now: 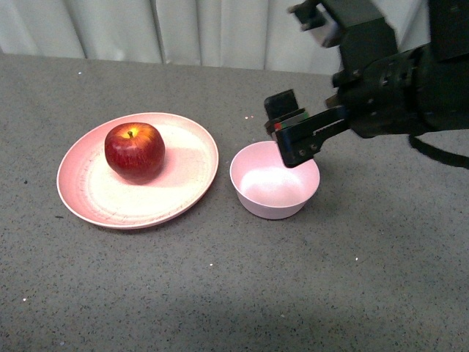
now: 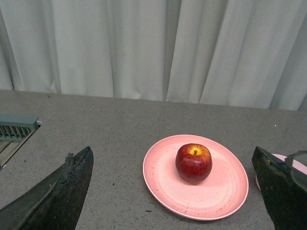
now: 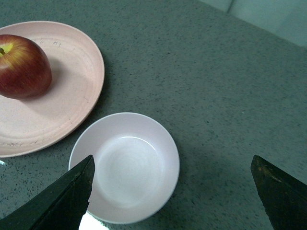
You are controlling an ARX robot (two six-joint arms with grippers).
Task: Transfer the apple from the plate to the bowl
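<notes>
Apple waiting on the plate

My right gripper (image 1: 288,126) hangs wide open above the empty bowl (image 1: 275,189). The apple (image 1: 134,149) sits on the plate (image 1: 183,187), so I should straddle its middle squarely.

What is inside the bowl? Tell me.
Nothing: the bowl shows a bare pale inside in the right wrist view. In the front view the right pincer hides part of its far rim.
</notes>
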